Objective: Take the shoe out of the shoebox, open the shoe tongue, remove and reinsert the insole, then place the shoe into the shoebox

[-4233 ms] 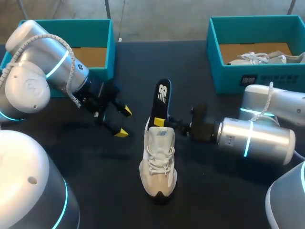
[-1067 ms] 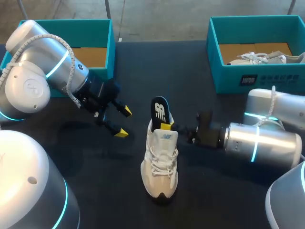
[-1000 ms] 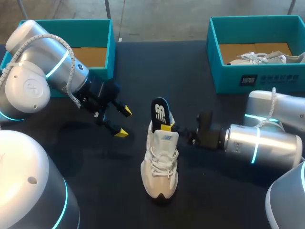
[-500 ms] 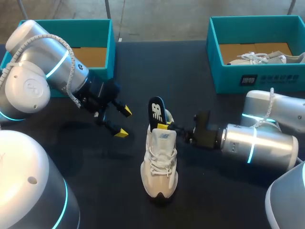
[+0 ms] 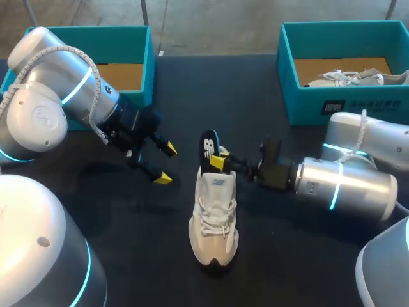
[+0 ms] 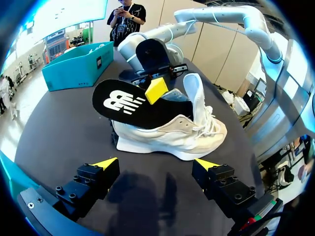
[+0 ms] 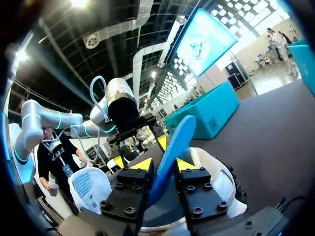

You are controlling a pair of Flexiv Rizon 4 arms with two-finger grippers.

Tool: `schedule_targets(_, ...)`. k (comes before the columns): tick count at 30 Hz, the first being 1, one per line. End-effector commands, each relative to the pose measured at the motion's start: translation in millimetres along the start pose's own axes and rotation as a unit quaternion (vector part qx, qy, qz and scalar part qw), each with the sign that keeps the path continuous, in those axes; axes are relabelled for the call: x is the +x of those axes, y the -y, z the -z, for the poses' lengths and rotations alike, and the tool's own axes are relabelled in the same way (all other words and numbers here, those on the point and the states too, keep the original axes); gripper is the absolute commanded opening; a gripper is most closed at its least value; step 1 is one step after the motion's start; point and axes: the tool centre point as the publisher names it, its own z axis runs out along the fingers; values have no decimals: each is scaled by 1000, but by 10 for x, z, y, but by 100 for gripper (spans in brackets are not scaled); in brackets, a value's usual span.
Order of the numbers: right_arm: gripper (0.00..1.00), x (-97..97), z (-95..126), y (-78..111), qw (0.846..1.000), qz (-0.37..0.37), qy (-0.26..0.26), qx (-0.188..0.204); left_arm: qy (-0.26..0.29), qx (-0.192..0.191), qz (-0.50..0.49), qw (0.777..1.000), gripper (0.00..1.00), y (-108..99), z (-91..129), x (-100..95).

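Insole (image 5: 207, 148), half out of shoe (image 5: 214, 211), pinched by R gripper (image 5: 217, 160); L gripper (image 5: 165, 163) spread.

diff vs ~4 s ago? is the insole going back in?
Yes, it looks so. The right end effector, opening and closing on the insole, has pushed it deeper into the shoe; less of it now sticks out of the opening. The shoe stayed where it was. The left end effector stayed open and parked beside it.
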Motion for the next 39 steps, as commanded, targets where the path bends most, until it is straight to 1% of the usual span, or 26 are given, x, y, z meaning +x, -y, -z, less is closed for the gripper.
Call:
schedule_targets(1,0,-39,-3,64,909,-16,-229,347,0,-1,0,1000,100,1,-3,1)
schedule_targets(5,0,10,56,180,907,-30,-226,354,0,-1,0,1000,100,1,-3,1)
schedule_targets(9,0,45,111,232,907,-38,-223,355,0,-1,0,1000,100,1,-3,1)
schedule_targets(15,0,54,125,238,904,-42,-221,364,0,-1,0,1000,100,1,-3,1)
schedule_targets(18,0,46,97,181,906,-34,-218,362,0,-1,0,1000,100,1,-3,1)
schedule_targets(19,15,44,84,161,906,-31,-218,361,0,-1,0,1000,100,1,-3,1)
schedule_targets(20,23,46,70,141,906,-28,-218,361,0,-1,0,1000,100,1,-3,1)
schedule_targets(22,36,54,44,100,907,-21,-217,361,0,-1,0,1000,100,1,-3,1)
schedule_targets(23,39,59,32,77,907,-18,-217,361,0,-1,0,1000,100,1,-3,1)
schedule_targets(27,44,62,-26,-23,906,-4,-218,363,0,-1,0,1000,100,1,-3,1)
schedule_targets(31,46,43,-91,-86,903,4,-219,369,0,-1,0,1000,100,1,-3,1)
schedule_targets(37,46,29,-160,-86,891,0,-212,400,0,-1,0,1000,100,1,-3,1)
schedule_targets(39,45,32,-157,-70,890,-2,-210,404,0,-1,0,1000,100,1,-3,1)
